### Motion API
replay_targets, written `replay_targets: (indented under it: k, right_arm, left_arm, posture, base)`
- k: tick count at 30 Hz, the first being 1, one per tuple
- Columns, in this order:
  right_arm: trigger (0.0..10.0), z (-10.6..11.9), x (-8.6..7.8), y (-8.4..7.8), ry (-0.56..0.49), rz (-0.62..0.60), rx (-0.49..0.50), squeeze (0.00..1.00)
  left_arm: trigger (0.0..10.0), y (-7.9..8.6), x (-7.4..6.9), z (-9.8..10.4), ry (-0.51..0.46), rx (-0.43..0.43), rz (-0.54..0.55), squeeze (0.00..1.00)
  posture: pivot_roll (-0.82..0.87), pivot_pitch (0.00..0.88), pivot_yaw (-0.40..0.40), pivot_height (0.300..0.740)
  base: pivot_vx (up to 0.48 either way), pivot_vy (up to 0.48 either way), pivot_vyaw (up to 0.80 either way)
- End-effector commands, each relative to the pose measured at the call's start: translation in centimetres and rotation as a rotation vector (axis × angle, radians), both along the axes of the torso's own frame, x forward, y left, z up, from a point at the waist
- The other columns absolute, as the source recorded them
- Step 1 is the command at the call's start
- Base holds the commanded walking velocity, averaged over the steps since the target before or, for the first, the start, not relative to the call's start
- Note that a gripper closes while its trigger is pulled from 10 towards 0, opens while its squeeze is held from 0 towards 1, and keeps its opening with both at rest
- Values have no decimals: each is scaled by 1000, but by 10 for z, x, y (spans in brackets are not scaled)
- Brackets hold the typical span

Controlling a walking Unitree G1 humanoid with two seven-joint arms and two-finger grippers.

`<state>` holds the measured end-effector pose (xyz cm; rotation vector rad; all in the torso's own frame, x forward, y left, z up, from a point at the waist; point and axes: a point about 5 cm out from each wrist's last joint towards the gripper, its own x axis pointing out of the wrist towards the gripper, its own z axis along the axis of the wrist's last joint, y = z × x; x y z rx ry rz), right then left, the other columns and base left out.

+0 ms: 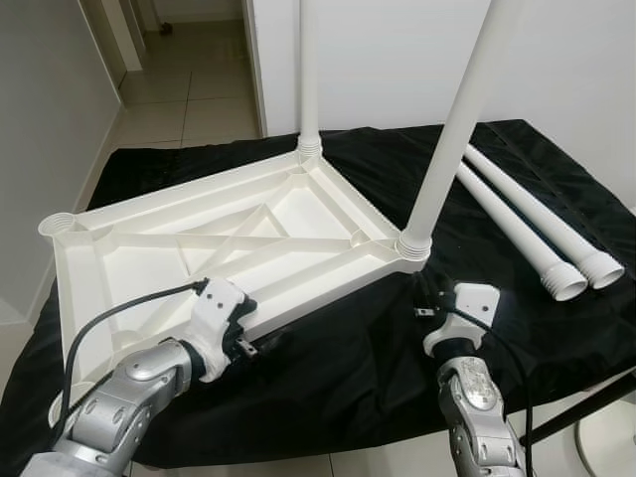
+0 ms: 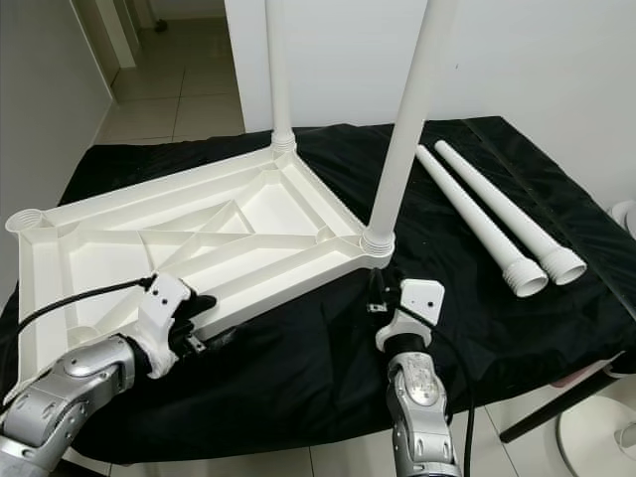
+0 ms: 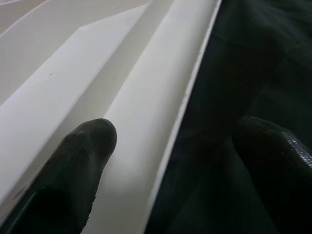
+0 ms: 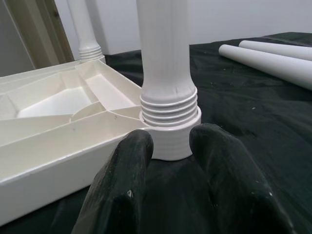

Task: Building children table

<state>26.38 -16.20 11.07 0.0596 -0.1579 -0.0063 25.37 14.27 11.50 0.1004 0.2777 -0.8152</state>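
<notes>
Left gripper point(image 3: 170, 161) fingers parted astride upturned tabletop point(image 1: 199, 238) rim; right gripper point(image 4: 170, 161) fingers parted, empty, before screwed-in leg point(image 1: 452, 129).

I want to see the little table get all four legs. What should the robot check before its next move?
1. Tabletop lies upside down on the black cloth: ok.
2. Two legs stand in corner sockets, the far leg and the near leg: ok. Whether they are screwed fully home: cannot tell.
3. Two loose legs lie on the cloth to the robot's right, ready to fetch: ok.
4. An empty socket waits at the left corner: ok.
5. Left gripper straddles the tabletop's near edge, fingers open: ok.
6. Right gripper sits by the near leg's base, fingers apart, holding nothing: ok.
</notes>
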Motion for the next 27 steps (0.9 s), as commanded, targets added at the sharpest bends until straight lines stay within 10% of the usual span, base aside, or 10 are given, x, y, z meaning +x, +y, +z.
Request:
replay_targets:
  k: [1, 19, 20, 22, 23, 27]
  right_arm:
    - [10000, -3, 0, 2, 11, 6, -1, 0]
    - [10000, 1, 2, -3, 5, -2, -16, 0]
    - [10000, 1, 3, -4, 4, -4, -16, 0]
    - [10000, 2, 3, -4, 3, -6, -17, 0]
    - [10000, 2, 3, -4, 3, -7, -17, 0]
    - [10000, 2, 4, -3, 3, -4, -17, 0]
  left_arm:
    - [10000, -6, -15, -3, 67, -22, -284, 0]
    - [10000, -4, -5, -17, 51, 54, -153, 0]
    - [4078, -4, -6, -17, 53, 51, -149, 0]
    - [2941, -5, -6, -18, 46, 48, -144, 0]
    - [0, -5, -6, -18, 40, 50, -142, 0]
    - [0, -4, -6, -18, 33, 56, -136, 0]
  posture:
    - [-82, 0, 36, 740]
    - [-90, 0, 15, 740]
    - [-88, 0, 11, 740]
    - [-88, 0, 11, 740]
    - [-86, 0, 8, 740]
    - [-86, 0, 8, 740]
  base:
    - [0, 0, 0]
    - [0, 0, 0]
    - [0, 0, 0]
    - [0, 0, 0]
    - [0, 0, 0]
    - [0, 0, 0]
